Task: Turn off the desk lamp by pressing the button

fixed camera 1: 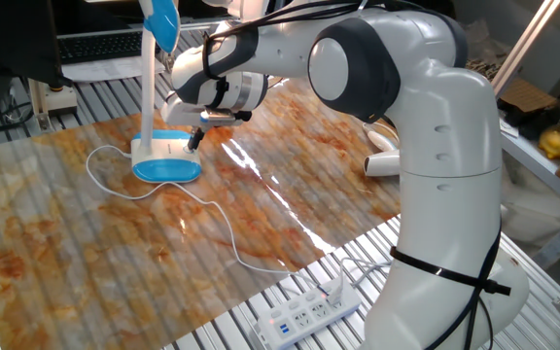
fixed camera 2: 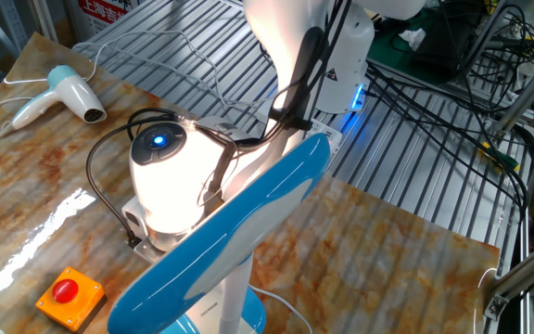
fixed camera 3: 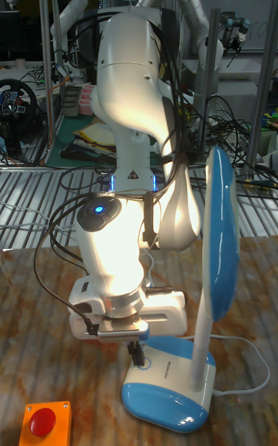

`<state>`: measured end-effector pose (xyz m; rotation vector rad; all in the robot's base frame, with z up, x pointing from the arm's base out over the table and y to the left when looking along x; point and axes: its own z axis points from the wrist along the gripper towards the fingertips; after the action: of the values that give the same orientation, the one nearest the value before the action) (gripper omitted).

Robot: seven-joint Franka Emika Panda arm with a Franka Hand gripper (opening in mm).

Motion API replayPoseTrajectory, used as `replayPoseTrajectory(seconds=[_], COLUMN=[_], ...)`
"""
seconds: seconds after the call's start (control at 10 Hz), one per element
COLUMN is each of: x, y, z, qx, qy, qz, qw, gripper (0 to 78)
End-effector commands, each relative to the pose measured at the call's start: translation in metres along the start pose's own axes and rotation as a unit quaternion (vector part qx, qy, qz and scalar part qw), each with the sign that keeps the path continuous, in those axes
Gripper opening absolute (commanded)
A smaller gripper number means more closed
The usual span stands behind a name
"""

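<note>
The desk lamp (fixed camera 1: 167, 167) stands at the far left of the marbled table, with an oval blue-rimmed base, a thin white stem and a blue head (fixed camera 2: 239, 218). In the tall fixed view the lamp (fixed camera 3: 174, 400) is at the front, and its small round button (fixed camera 3: 142, 366) lies at the left end of the white base top. My gripper (fixed camera 3: 137, 353) points straight down with its dark fingers shut together, their tips on or just above the button. The gripper (fixed camera 1: 194, 140) sits over the base's right end. The white wrist glows brightly beside the lamp head.
An orange box with a red button (fixed camera 3: 42, 421) lies left of the lamp base. A white-and-teal hairdryer (fixed camera 2: 66, 91) rests at the table's far side. The lamp's white cord (fixed camera 1: 207, 212) runs across the table to a power strip (fixed camera 1: 309, 311) at the edge.
</note>
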<state>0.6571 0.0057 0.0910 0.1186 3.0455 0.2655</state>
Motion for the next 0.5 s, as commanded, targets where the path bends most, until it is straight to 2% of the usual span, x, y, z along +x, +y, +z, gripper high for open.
replayPoseTrajectory(seconds=[0.1, 0.3, 0.5], x=[-0.0033, -0.0092, -0.0097], y=[0.0003, -0.0026, -0.0033], z=[-0.0036, -0.0100, -0.0073], qx=[0.000, 0.000, -0.003], qy=[-0.002, -0.004, -0.026], qz=[0.001, 0.000, 0.008], qw=[1.0000, 1.0000, 0.9996], gripper=[0.0, 0.0, 0.0])
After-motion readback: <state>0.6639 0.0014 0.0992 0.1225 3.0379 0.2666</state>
